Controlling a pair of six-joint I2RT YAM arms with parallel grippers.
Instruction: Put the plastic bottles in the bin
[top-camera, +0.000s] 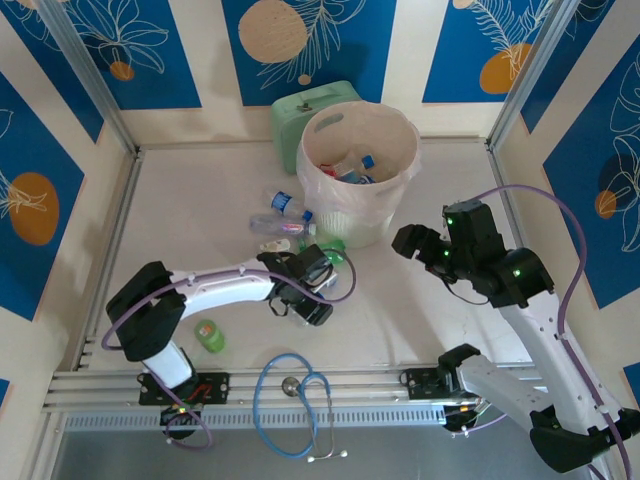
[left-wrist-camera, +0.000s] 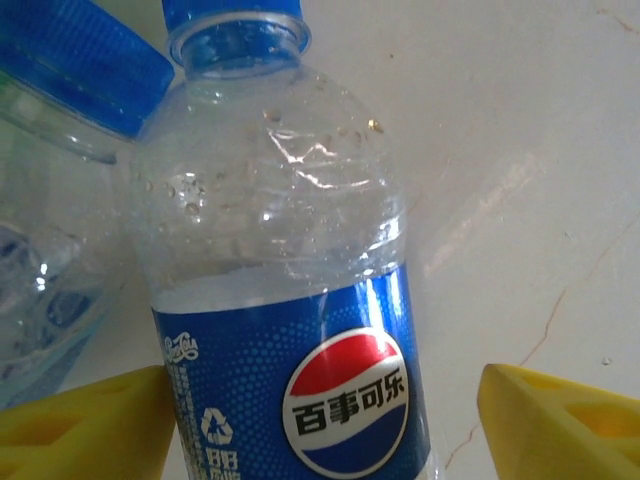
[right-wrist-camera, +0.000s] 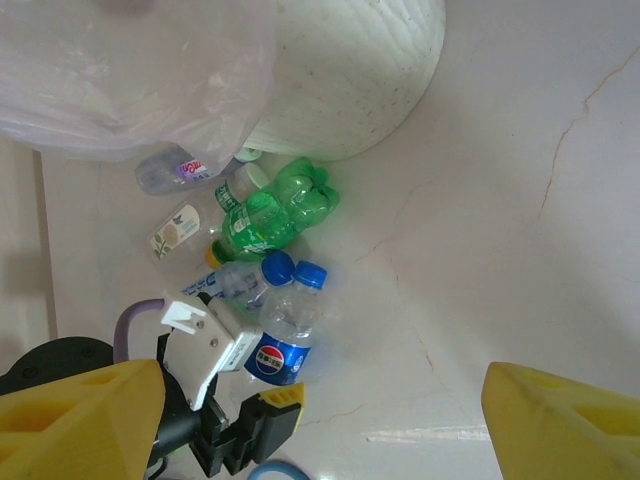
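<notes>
A clear Pepsi bottle (left-wrist-camera: 290, 260) with a blue cap and label lies on the table between the yellow fingers of my left gripper (left-wrist-camera: 320, 400). The left finger (left-wrist-camera: 90, 420) sits against its label; the right finger (left-wrist-camera: 560, 420) stands apart from it, so the jaws are open around it. The right wrist view shows the same Pepsi bottle (right-wrist-camera: 280, 340) beside another blue-capped bottle (right-wrist-camera: 235, 280) and a green bottle (right-wrist-camera: 275, 210). The bin (top-camera: 410, 135) holds several bottles (top-camera: 352, 170). My right gripper (top-camera: 430, 235) hangs open and empty to the right of the bin.
A mint-green box (top-camera: 300, 110) stands behind the bin. More clear bottles (top-camera: 285, 205) lie left of the bin, and a small green bottle (top-camera: 210, 335) lies near the left arm. A blue stethoscope (top-camera: 295, 395) lies at the table's front edge.
</notes>
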